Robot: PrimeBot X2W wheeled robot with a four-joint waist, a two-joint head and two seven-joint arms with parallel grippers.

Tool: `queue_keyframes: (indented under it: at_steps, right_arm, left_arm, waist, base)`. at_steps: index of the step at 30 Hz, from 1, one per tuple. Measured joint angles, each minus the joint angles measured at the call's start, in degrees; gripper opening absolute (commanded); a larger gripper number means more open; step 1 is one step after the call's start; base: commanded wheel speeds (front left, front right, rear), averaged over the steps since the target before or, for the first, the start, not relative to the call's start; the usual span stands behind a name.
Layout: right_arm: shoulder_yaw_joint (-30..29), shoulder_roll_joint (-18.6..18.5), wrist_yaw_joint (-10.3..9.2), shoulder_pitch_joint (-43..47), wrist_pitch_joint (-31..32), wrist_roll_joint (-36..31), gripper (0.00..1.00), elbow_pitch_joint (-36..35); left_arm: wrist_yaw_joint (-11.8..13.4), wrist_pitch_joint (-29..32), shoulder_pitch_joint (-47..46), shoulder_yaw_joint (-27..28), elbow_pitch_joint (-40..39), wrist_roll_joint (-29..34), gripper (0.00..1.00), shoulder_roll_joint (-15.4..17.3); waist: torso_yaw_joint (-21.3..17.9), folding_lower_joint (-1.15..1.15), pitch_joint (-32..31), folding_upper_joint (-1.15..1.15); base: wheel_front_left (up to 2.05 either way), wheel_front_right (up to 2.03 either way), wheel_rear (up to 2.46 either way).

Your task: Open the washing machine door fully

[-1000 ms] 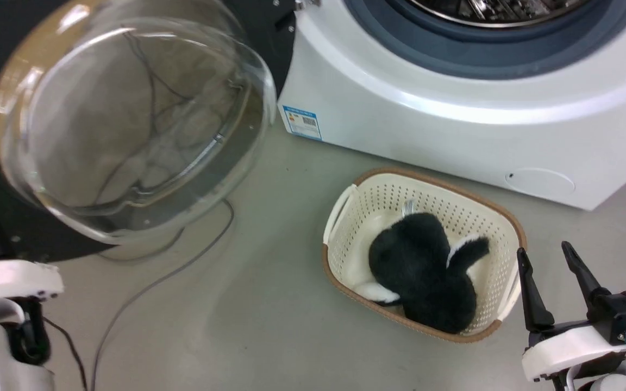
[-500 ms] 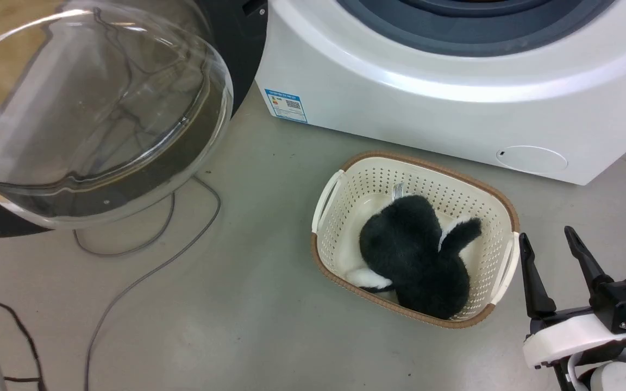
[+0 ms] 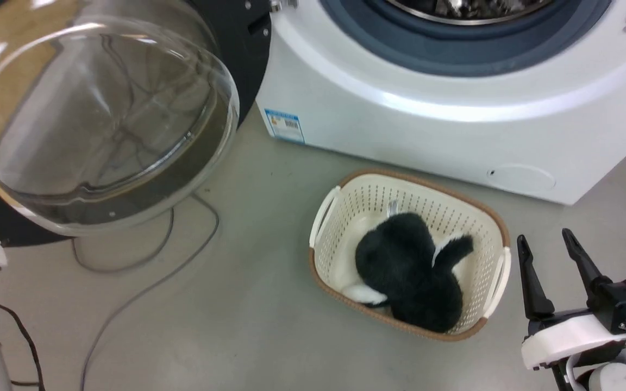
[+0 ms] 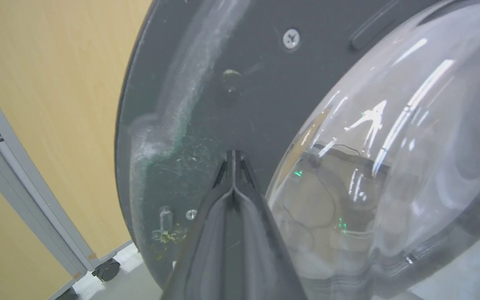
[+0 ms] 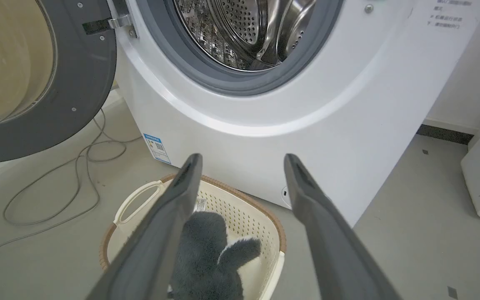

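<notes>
Saw the door (image 3: pixel 95 119) swung wide at the left of the washing machine (image 3: pixel 427 125), drum (image 5: pixel 248 33) uncovered. Saw the left hand (image 4: pixel 232 160) pinched together, tips at the door's black inner face; the right hand (image 3: pixel 543 236) spread apart, empty, beside the basket (image 3: pixel 438 209). Judged only a last push left.

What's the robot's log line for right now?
door: large round glossy black washing machine door standing open | left jaws: shut, pointing at its black frame | right jaws: open, beside cream plastic basket
</notes>
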Motion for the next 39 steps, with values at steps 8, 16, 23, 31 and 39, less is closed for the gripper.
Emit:
queue_keyframes:
  at_steps: [8,16,23,31,39]
  right_arm:
    - [0.3,0.0,0.00,2.6,0.0,1.7,1.00,0.6]
    - [0.4,0.0,0.00,5.8,0.0,4.3,1.00,0.8]
    - [0.8,0.0,0.00,8.0,0.0,5.9,1.00,0.9]
    - [0.5,0.0,0.00,9.2,0.0,6.3,1.00,0.4]
    - [0.3,0.0,0.00,9.8,0.0,6.3,1.00,-2.5]
  left_arm:
    - [-0.4,0.0,5.1,-1.0,-4.7,1.1,0.00,-2.5]
    - [-0.5,0.0,12.2,-5.4,-13.3,2.8,0.00,-6.5]
    - [-0.5,0.0,19.7,-9.8,-20.1,3.6,0.00,-9.3]
    - [-0.5,0.0,25.9,-14.2,-25.9,4.0,1.00,-12.0]
    - [-0.5,0.0,29.6,-18.9,-29.0,3.9,1.00,-13.1]
  waist:
    - [0.3,0.00,-5.6,0.00]
    - [0.7,0.00,-11.6,0.00]
    - [-0.2,-0.01,-15.9,0.00]
    - [-3.9,-0.02,-18.0,0.00]
    - [-8.3,-0.01,-19.4,0.00]
  base:
    - [0.00,0.00,0.00]
    - [0.00,0.00,0.00]
    - [0.00,0.00,0.00]
    - [0.00,0.00,0.00]
    - [0.00,0.00,0.00]
